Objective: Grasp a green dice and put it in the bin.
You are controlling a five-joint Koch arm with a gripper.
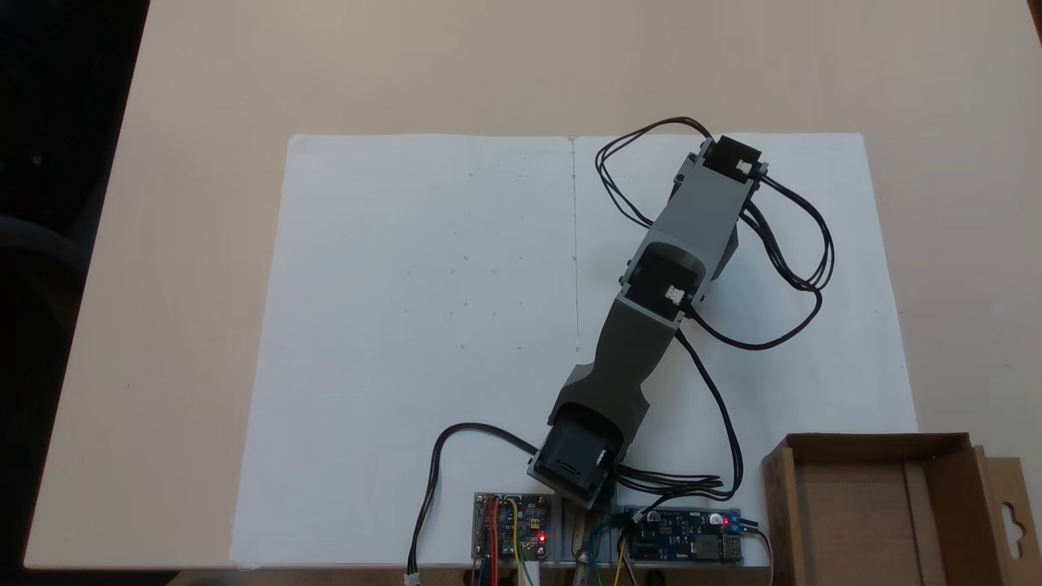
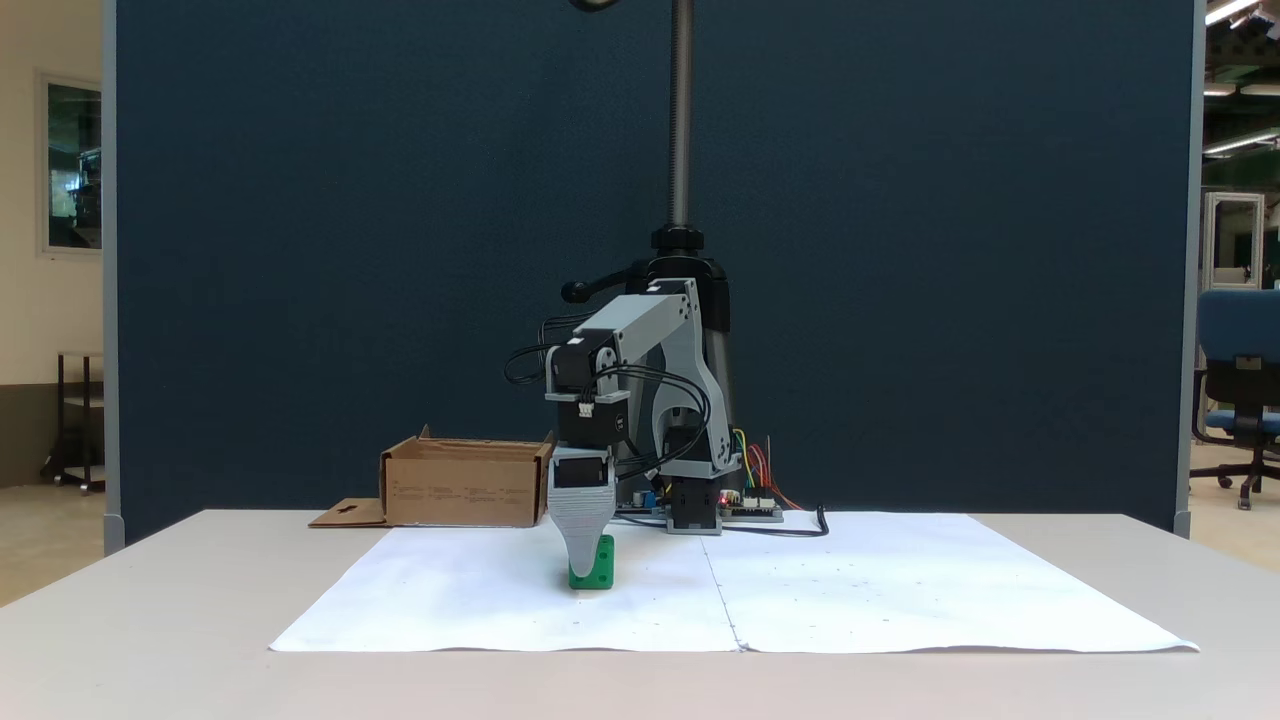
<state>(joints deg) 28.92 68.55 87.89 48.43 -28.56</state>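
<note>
While its arm reaches down over the white paper, the gripper stands at the green dice, tip at paper level.

From left to right in the low fixed view, the cardboard bin sits at the paper's far edge, then comes the gripper with the dice touching its right side, then the arm's base and circuit boards. Only one tapered jaw faces the camera, so whether the jaws are open or already pinching the dice cannot be told. In the high fixed view the arm covers the dice, with the bin well apart at lower right. A good grasp probably means squaring the jaws on opposite flat faces, squeezing firmly, then lifting straight before swinging to the bin.
</note>
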